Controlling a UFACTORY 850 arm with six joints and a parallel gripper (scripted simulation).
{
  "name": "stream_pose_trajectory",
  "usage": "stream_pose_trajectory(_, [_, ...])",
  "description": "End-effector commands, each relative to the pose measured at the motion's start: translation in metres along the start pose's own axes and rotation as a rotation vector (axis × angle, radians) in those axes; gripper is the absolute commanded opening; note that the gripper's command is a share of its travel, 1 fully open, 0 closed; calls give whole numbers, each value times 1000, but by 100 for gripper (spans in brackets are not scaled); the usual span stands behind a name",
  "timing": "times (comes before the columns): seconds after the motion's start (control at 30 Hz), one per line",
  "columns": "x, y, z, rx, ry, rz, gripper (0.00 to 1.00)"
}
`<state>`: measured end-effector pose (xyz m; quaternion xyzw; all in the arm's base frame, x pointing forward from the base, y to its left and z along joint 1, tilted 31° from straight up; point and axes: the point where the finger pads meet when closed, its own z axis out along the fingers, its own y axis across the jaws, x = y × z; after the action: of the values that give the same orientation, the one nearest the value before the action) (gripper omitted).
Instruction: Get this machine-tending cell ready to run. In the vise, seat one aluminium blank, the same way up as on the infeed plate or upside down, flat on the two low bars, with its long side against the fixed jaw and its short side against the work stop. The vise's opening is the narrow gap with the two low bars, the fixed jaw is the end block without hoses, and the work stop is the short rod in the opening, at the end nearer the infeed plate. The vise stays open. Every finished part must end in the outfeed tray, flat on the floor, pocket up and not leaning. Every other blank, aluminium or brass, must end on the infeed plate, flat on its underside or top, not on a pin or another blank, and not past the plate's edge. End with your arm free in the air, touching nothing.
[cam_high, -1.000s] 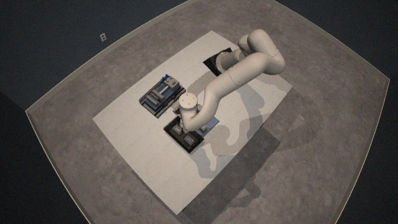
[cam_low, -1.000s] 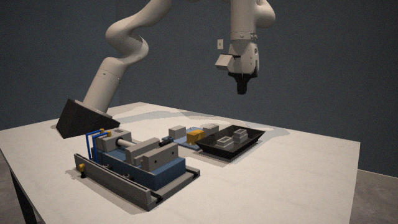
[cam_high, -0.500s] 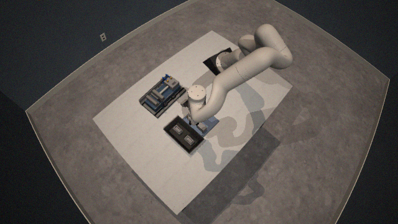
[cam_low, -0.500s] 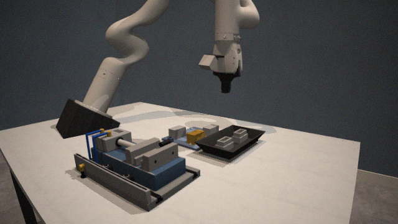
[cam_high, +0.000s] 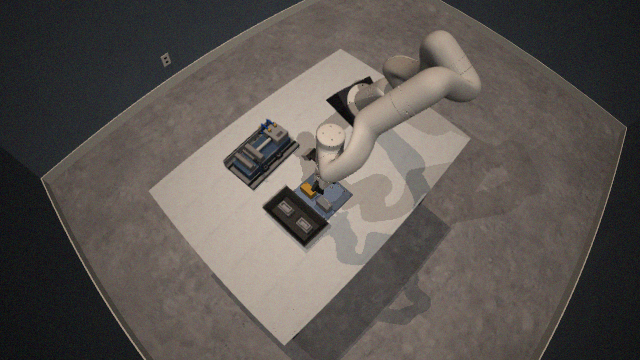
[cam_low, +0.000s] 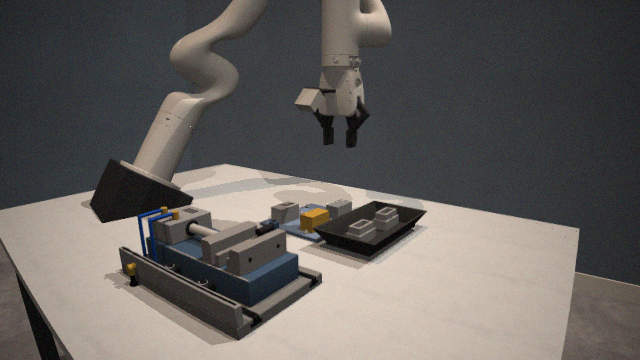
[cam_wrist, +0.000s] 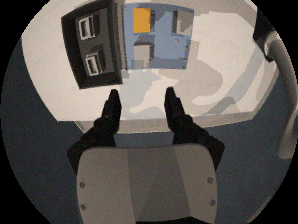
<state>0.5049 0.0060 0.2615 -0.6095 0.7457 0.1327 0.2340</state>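
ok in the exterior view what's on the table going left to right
arm's black base → vise → infeed plate with the brass blank → outfeed tray holding two finished parts; the open gripper hangs above, holding nothing

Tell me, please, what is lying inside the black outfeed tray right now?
Two grey finished parts lie in the outfeed tray, pockets facing up. The near wall hides their bases in the exterior view.
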Motion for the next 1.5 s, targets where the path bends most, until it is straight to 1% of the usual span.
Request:
stream_pose_trajectory(0.0, [0,0,-1,2,0,-1,69])
stream_pose_trajectory(1.03, [0,0,0,3,-1,-1,69])
stream_pose_trajectory(1.17, [0,0,3,3,-3,-1,69])
stream_pose_trajectory(1.27, [0,0,9,4,-3,-2,69])
stream_pose_trajectory(1.33, [0,0,9,4,-3,-2,69])
stream_pose_trajectory(1.47, [0,0,20,4,-3,-2,69])
